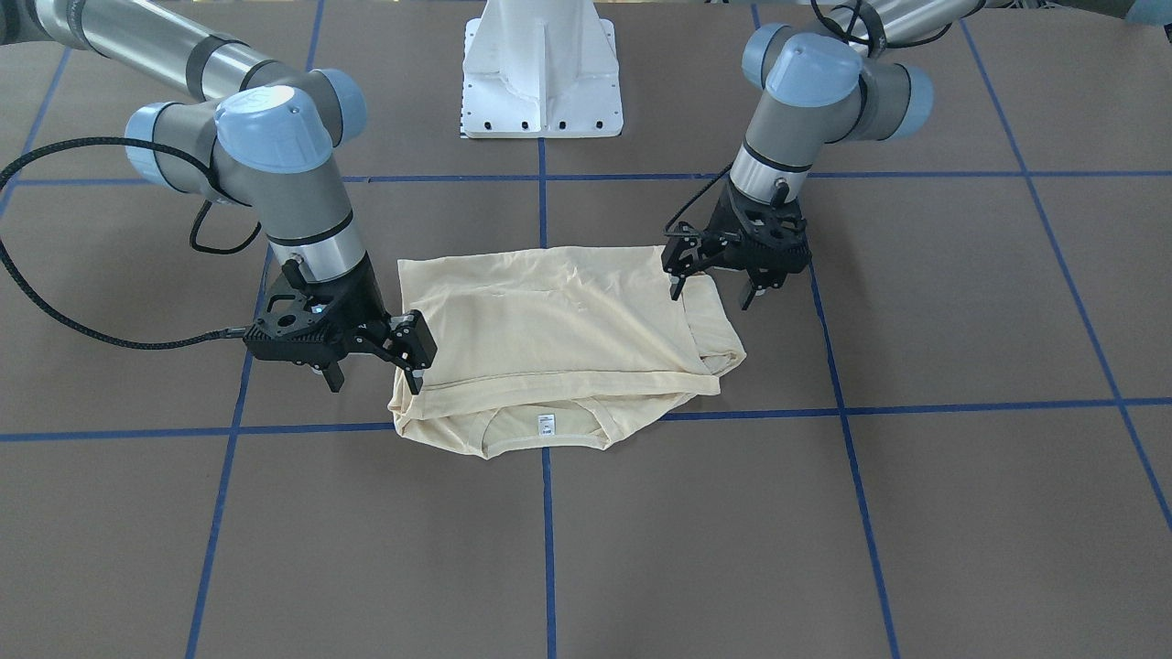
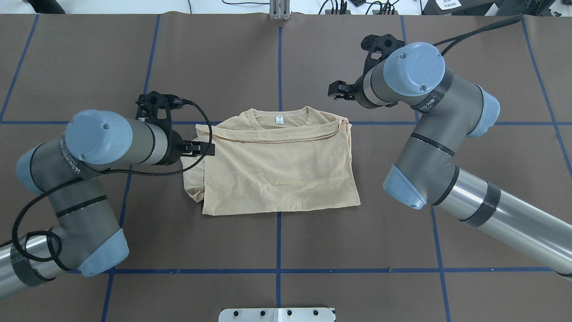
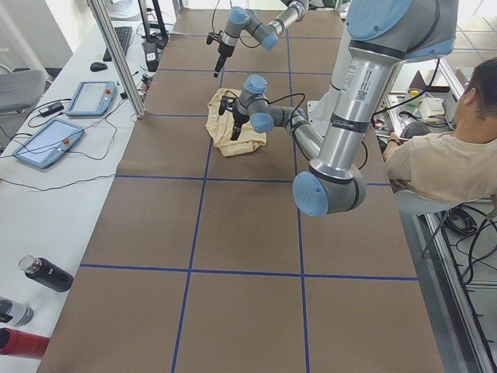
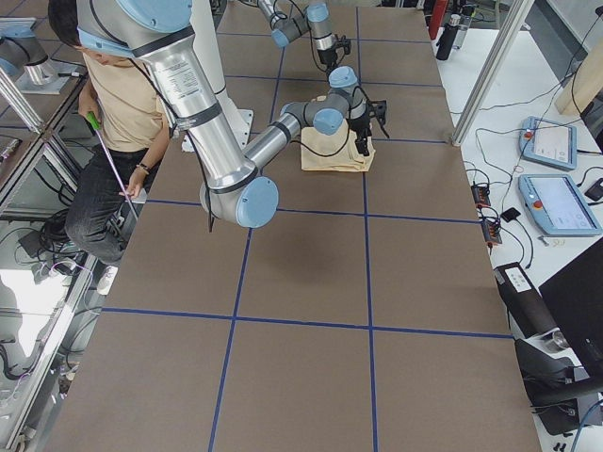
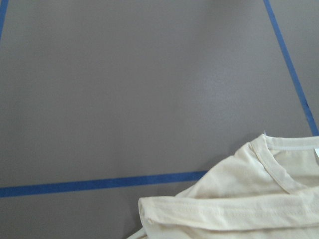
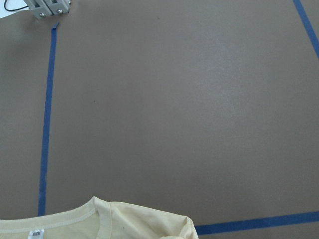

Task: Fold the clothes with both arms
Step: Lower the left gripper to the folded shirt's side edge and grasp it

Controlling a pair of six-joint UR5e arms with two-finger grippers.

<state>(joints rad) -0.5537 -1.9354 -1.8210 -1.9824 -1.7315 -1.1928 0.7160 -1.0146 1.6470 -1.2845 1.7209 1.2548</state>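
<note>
The clothes are one cream long-sleeved shirt (image 1: 558,339) lying folded into a rough rectangle on the brown table, with its collar and white neck label (image 2: 279,119) on the side far from the robot's base. My left gripper (image 1: 711,291) hangs open over the shirt's edge on my left; both fingers are well above the cloth and nothing is held. My right gripper (image 1: 375,378) is open at the opposite end near the collar corner, its fingers well above the shirt's rim. Both wrist views show bare table with the shirt (image 5: 249,209) (image 6: 124,224) at their lower edge.
The white pedestal base (image 1: 542,73) stands behind the shirt. Blue tape lines (image 2: 279,232) grid the table. A seated person (image 3: 443,155) is beside the table. A side bench holds tablets (image 3: 46,144) and bottles (image 3: 46,273), with a metal post (image 3: 116,54) at the table's edge.
</note>
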